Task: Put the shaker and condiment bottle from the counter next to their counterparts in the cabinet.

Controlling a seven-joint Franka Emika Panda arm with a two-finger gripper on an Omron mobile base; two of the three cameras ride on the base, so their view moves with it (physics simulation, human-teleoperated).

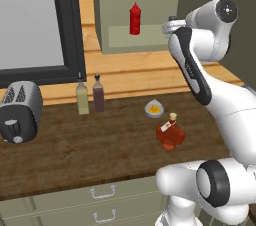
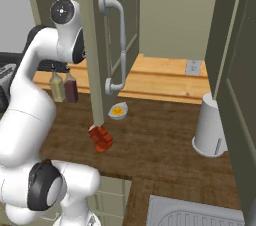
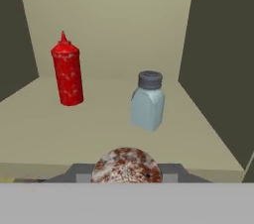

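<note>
The gripper (image 3: 127, 176) is closed on the shaker (image 3: 127, 166), whose speckled metallic cap shows between the finger tips at the front edge of the cabinet (image 3: 114, 15) shelf. Just ahead, slightly to the right, stands the blue-grey shaker (image 3: 147, 101), directly in the line of approach; the tall slim red squeeze bottle (image 3: 66, 70) stands further left and back, well apart from it. Down on the counter (image 1: 75, 145), the squat red condiment bottle (image 1: 170, 132) with its cork stopper lies on its side near a small bowl (image 1: 154, 108). Two black-spouted bottles (image 1: 90, 95) stand by the wall, a toaster (image 1: 19, 111) at far left, and a white canister (image 2: 210, 126) sits by the open cabinet door (image 2: 95, 45).
</note>
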